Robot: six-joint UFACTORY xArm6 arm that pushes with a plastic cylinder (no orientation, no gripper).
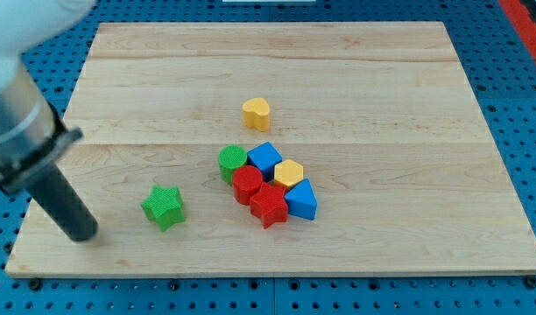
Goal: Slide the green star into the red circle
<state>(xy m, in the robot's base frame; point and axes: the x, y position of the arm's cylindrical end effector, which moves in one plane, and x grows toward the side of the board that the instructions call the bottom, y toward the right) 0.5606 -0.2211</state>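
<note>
The green star [163, 206] lies on the wooden board at the lower left. The red circle [246, 184] sits in a cluster right of it, roughly a star's width away. My tip [82, 234] is at the end of the dark rod, left of the green star and slightly lower, with a clear gap between them. The star lies between my tip and the red circle.
Packed around the red circle are a green circle [232, 161], a blue block [264, 158], a yellow hexagon [288, 172], a red star [269, 204] and a blue triangle [302, 199]. A yellow heart-like block [257, 113] stands alone above. The board's lower edge [277, 273] is near.
</note>
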